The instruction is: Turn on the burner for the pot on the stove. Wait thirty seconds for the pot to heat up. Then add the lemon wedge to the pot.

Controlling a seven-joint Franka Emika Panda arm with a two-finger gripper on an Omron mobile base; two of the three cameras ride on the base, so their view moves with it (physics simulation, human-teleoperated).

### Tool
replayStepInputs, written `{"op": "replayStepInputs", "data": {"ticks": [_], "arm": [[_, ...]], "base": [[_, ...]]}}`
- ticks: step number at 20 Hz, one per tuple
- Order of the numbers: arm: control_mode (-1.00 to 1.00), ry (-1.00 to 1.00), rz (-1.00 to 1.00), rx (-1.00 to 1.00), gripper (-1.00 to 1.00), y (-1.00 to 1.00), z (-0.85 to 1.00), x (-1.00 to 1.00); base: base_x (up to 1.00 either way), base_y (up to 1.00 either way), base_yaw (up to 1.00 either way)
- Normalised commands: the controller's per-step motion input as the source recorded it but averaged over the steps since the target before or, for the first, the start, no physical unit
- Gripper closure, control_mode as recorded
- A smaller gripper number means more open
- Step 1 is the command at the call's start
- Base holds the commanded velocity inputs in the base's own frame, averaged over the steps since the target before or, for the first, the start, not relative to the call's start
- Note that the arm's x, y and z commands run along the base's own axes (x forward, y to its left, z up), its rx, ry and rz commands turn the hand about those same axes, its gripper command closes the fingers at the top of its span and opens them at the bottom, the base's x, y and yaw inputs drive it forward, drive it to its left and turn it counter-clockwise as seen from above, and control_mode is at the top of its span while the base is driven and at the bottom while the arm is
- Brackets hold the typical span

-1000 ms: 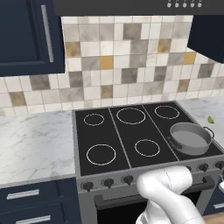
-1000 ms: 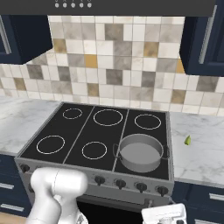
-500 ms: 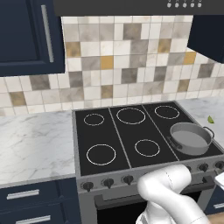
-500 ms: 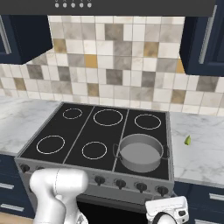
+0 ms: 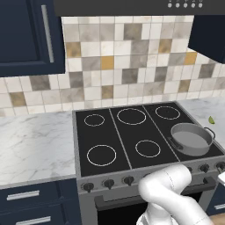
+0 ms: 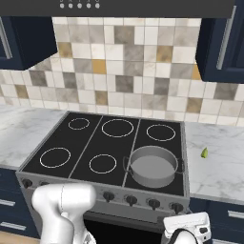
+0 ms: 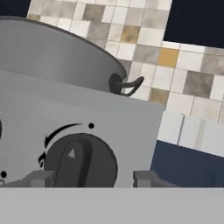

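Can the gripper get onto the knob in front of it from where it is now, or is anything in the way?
Probably yes. In the hand view the knob sits squarely between the two fingers, which stand apart on either side of it. Nothing lies between them and the knob; the pot sits above on the stove, clear of the approach.

The pot (image 6: 153, 166) sat on the stove (image 6: 95, 143), on its front right burner; the lemon wedge (image 6: 204, 152) lay on the counter (image 6: 214, 164) right of the stove.
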Motion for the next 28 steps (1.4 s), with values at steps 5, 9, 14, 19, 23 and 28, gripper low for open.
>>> {"op": "replayStepInputs", "data": {"ticks": [5,9,14,19,23,28], "arm": [[-1.00,-0.03,-0.01,-0.01,-1.00,0.22,-0.16,-0.01],[-1.00,-0.08,-0.03,-0.02,-1.00,0.17,0.00,-0.04],[-1.00,-0.08,-0.07,-0.06,-1.00,0.20,0.00,0.32],[-1.00,-0.04,-0.08,-0.03,-1.00,0.05,0.00,0.58],[-1.00,0.00,-0.06,-0.02,-1.00,0.05,0.00,0.54],[-1.00,-0.02,-0.16,-0.07,1.00,0.36,0.00,0.25]], "base": [[0.00,0.00,0.00],[0.00,0.00,0.00],[0.00,0.00,0.00],[0.00,0.00,0.00],[0.00,0.00,0.00],[0.00,0.00,0.00]]}}
